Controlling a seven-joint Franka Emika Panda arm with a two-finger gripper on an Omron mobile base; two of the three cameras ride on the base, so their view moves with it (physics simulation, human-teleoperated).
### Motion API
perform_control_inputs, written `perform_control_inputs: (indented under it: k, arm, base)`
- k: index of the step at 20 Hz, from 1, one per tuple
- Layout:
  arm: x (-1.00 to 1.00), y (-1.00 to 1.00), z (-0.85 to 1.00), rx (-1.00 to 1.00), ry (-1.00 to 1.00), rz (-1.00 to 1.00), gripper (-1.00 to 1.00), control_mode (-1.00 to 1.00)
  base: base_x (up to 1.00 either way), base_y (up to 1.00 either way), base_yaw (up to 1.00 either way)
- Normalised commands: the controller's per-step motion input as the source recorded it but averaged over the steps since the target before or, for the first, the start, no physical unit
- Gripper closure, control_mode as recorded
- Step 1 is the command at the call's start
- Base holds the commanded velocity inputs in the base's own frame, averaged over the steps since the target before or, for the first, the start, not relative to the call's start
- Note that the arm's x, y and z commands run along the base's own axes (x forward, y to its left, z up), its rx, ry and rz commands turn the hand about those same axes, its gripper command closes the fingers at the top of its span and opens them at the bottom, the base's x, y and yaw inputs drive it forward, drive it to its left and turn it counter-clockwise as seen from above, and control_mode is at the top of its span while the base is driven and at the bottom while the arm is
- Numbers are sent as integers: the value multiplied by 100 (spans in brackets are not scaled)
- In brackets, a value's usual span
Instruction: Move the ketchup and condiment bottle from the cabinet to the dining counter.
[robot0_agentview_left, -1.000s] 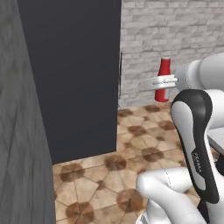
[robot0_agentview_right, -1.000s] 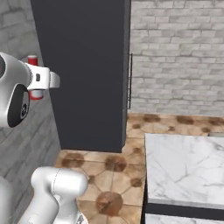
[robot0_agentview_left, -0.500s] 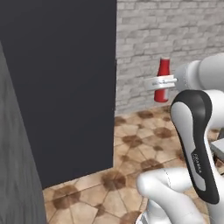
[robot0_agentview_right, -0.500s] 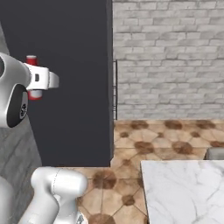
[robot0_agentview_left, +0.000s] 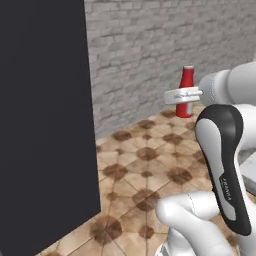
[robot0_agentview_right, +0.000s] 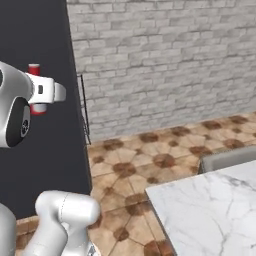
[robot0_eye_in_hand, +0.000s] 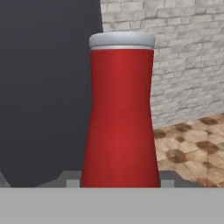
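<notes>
My gripper (robot0_agentview_left: 183, 95) is shut on the ketchup (robot0_agentview_left: 186, 80), a plain red squeeze bottle with a whitish cap, and holds it upright in the air in front of the brick wall. From the right base view the ketchup (robot0_agentview_right: 34, 70) pokes up behind the white hand, with the gripper (robot0_agentview_right: 49, 93) around its lower part. In the hand view the ketchup (robot0_eye_in_hand: 120, 118) stands close between the two fingertips (robot0_eye_in_hand: 70, 177). A corner of the white marble dining counter (robot0_agentview_right: 210, 210) lies at the lower right. The condiment bottle and the cabinet are out of view.
A tall dark cupboard (robot0_agentview_left: 45, 125) stands at the left, and its dark bar handle (robot0_agentview_right: 84, 107) is seen from the right base. A grey brick wall (robot0_agentview_left: 165, 45) runs behind. A brown patterned tile floor (robot0_agentview_left: 145, 170) lies below. A grey stool back (robot0_agentview_right: 227, 157) rises by the counter.
The whole picture has shifted: the base has turned, the dark cupboard has slid left and more brick wall has come into view. The ketchup stays in my grip.
</notes>
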Motion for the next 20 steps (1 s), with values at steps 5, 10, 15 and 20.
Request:
perform_control_inputs:
  k: [5, 10, 15, 20]
  arm:
    - [0, 0, 0, 0, 0, 0, 100, 100]
    - [0, 0, 0, 0, 0, 0, 100, 100]
    - [0, 0, 0, 0, 0, 0, 100, 100]
    - [0, 0, 0, 0, 0, 0, 100, 100]
  base:
    - [59, 34, -39]
    - [56, 34, -44]
    - [51, 33, -50]
    - [55, 30, -43]
